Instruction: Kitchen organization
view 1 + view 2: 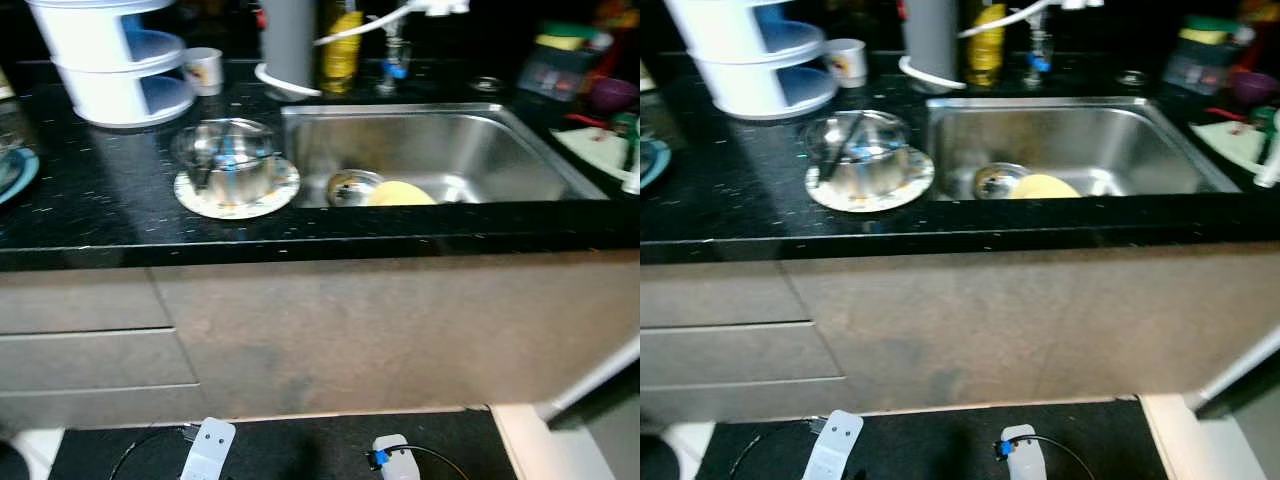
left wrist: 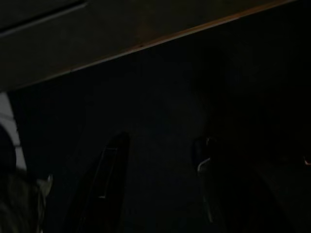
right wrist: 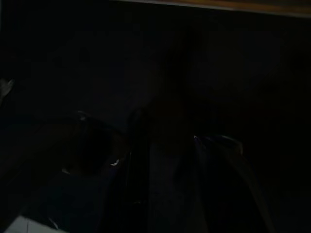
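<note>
A black speckled table (image 1: 110, 215) runs across the upper half of the head views, with a steel sink (image 1: 520, 140) set into it right of centre. In the sink basin lie a round metal piece (image 1: 350, 186) near the drain and, just beside it, a pale yellow disc-shaped thing (image 1: 402, 193) (what it is cannot be told through the blur). Left of the sink, on the table, a patterned plate (image 1: 195, 200) carries a shiny steel bowl (image 1: 228, 160) with a dark utensil leaning inside it. In the upper left of the frame stands a white tiered rack (image 1: 110, 60), with a small white cup (image 1: 204, 70) just beside it. Behind the sink rise a grey cylinder (image 1: 290, 40), a yellow bottle (image 1: 342, 50) and a white faucet (image 1: 400, 15). At the upper right sits a clutter of containers, among them a purple bowl (image 1: 610, 93). Below the table edge are beige cabinet fronts with drawers (image 1: 80, 330) at the left.

At the bottom of the frame both arms hang low over a dark floor mat. The left wrist view is very dark, yet the left pincer (image 2: 158, 179) shows its two fingers spread apart, holding nothing. The right pincer (image 3: 167, 170) also shows its fingers apart and empty in its own dim view.
</note>
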Tool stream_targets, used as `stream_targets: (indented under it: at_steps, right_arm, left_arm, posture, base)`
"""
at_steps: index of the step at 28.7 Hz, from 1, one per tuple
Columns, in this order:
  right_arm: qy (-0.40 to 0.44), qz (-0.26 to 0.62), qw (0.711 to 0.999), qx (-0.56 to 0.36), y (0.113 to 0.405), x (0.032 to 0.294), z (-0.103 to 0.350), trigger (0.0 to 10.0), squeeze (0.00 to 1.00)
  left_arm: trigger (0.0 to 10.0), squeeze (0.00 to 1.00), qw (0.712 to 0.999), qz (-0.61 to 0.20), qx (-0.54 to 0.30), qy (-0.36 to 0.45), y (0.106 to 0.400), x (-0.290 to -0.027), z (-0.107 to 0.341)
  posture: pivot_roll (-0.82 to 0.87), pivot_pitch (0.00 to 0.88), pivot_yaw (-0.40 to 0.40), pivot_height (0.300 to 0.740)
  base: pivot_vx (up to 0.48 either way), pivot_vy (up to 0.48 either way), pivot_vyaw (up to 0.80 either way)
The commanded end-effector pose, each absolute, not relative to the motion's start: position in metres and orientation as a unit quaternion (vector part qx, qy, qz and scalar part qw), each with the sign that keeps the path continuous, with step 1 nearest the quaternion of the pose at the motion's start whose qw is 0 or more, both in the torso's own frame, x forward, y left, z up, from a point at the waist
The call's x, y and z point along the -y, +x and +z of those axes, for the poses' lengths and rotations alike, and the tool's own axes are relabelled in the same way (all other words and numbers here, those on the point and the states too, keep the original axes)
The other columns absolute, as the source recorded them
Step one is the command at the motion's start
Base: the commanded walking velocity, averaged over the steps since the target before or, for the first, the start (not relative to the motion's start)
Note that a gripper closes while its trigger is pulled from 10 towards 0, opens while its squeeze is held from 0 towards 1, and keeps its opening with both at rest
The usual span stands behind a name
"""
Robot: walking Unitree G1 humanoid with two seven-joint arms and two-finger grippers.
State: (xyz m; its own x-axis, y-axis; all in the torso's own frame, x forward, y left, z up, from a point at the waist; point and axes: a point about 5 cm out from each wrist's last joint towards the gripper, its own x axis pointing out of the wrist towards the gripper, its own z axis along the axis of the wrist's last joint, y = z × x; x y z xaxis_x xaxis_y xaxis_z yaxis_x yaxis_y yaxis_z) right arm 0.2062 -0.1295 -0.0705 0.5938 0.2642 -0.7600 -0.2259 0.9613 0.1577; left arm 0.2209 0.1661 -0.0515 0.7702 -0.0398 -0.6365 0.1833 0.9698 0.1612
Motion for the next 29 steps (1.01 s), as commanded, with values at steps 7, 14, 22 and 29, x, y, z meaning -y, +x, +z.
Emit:
stream_targets:
  at_steps: [7, 14, 22, 29]
  right_arm:
    - [0.023, 0.14, 0.89, -0.433, 0.2001, 0.1291, -0.0738, 10.0, 0.0]
    - [0.031, 0.141, 0.893, -0.426, 0.2015, 0.1276, -0.0727, 10.0, 0.0]
    - [0.037, 0.139, 0.894, -0.424, 0.201, 0.1271, -0.0726, 10.0, 0.0]
    - [0.041, 0.135, 0.895, -0.423, 0.2007, 0.1277, -0.0729, 10.0, 0.0]
  left_arm:
    - [10.0, 0.0, 0.923, -0.058, -0.366, 0.101, 0.2084, -0.1721, -0.0593]
    - [10.0, 0.0, 0.92, -0.065, -0.368, 0.114, 0.2063, -0.1738, -0.0597]
    - [10.0, 0.0, 0.921, -0.07, -0.359, 0.135, 0.2114, -0.1752, -0.0563]
    - [10.0, 0.0, 0.92, -0.077, -0.358, 0.14, 0.2137, -0.1738, -0.0549]
  posture:
    - [-0.03, 0.158, -0.023, 0.74]
    - [-0.03, 0.154, -0.013, 0.74]
    - [-0.03, 0.159, -0.001, 0.74]
    - [-0.03, 0.163, 0.007, 0.74]
  base:
    - [0.0, 0.0, 0.8]
    - [0.0, 0.0, 0.8]
    - [0.0, 0.0, 0.8]
    - [0.0, 0.0, 0.8]
